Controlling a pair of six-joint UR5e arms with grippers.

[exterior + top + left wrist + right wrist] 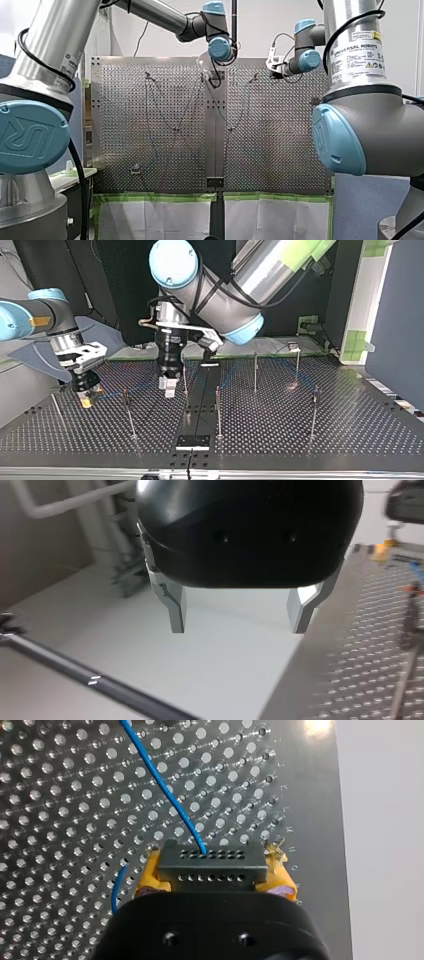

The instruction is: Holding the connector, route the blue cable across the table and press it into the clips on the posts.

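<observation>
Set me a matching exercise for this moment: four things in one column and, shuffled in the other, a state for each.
Things:
1. left gripper
2. right gripper
3. blue cable
4. post

States:
A. upright on the perforated table
B. open, nothing between the fingers
C. runs out of the black connector
D. shut on the connector

Pairs: 1-B, 2-D, 3-C, 4-A

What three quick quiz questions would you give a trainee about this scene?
1. True or false: my left gripper holds the connector.
2. Which thing does the blue cable plug into? A the connector, B a post, C my left gripper.
3. Fill in: the pads of my right gripper are ____.
Key: 1 false, it is open and empty; 2 A; 3 yellow.
</observation>
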